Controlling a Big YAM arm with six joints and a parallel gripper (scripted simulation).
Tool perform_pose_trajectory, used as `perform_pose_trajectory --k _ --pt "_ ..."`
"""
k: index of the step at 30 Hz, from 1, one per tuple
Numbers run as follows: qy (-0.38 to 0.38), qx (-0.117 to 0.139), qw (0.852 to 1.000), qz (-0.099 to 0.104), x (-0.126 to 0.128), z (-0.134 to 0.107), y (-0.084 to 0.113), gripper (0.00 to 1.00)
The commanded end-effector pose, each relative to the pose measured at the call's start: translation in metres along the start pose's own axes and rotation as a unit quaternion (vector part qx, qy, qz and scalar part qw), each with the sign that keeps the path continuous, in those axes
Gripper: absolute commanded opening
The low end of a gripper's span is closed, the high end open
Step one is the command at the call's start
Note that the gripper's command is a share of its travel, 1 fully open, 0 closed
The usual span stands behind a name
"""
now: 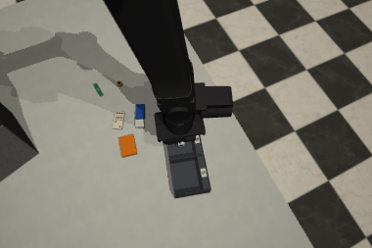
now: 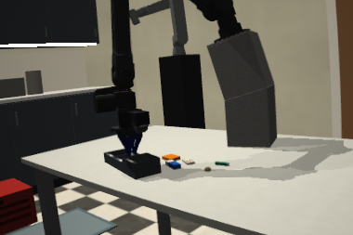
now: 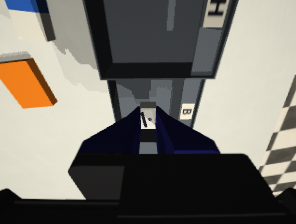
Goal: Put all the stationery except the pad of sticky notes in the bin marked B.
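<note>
My gripper (image 3: 148,111) (image 2: 131,148) (image 1: 181,141) is shut on a small grey and white item (image 3: 147,119) with a black mark. It hangs point-down just over the compartment marked B (image 3: 186,112) of the dark bin tray (image 1: 189,191) (image 2: 139,168) (image 3: 96,45). The compartment marked H (image 3: 216,9) lies just beyond it. An orange pad of sticky notes (image 1: 127,145) (image 2: 171,157) (image 3: 27,82) lies left of the tray. A blue and white eraser (image 1: 140,115) (image 2: 174,164) lies beside the arm. The arm hides the near end of the tray in the top view.
A white domino (image 1: 118,120) (image 2: 189,161), a small green piece (image 1: 98,89) (image 2: 222,163) and a brass nut (image 1: 118,83) (image 2: 207,169) lie on the table further left. A tall grey block (image 2: 246,95) stands at the back. The table edge runs just right of the tray.
</note>
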State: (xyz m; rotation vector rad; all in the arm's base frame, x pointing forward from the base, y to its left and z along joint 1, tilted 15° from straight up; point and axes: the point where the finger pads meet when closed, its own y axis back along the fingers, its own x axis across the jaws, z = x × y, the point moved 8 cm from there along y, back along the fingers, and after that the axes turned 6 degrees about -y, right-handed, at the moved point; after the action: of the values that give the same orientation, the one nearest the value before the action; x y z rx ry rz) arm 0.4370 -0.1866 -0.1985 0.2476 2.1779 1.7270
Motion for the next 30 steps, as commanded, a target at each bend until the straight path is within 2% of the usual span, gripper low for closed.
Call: perform_pose_trajectory --k 1,8,9,15,18,25,26,30 --pt "0.000 -0.001 1.000 -0.005 -0.003 -0.004 -0.009 0.10" --pt "0.003 -0.002 1.000 -0.003 -0.003 -0.001 -0.018 0.10" --pt "0.004 -0.003 1.000 -0.016 -0.019 0.000 0.000 0.10" --pt "0.003 -0.002 1.000 -0.016 -0.027 -0.001 0.001 0.10" --pt "0.005 -0.002 1.000 -0.006 -0.010 0.002 -0.008 0.10" --pt "0.005 -0.003 1.000 -0.010 -0.007 0.003 -0.007 0.10" --pt "0.001 -0.002 1.000 -0.006 -0.008 0.000 -0.009 0.29" --pt "0.001 -0.002 1.000 -0.006 -0.008 0.000 -0.009 0.29"
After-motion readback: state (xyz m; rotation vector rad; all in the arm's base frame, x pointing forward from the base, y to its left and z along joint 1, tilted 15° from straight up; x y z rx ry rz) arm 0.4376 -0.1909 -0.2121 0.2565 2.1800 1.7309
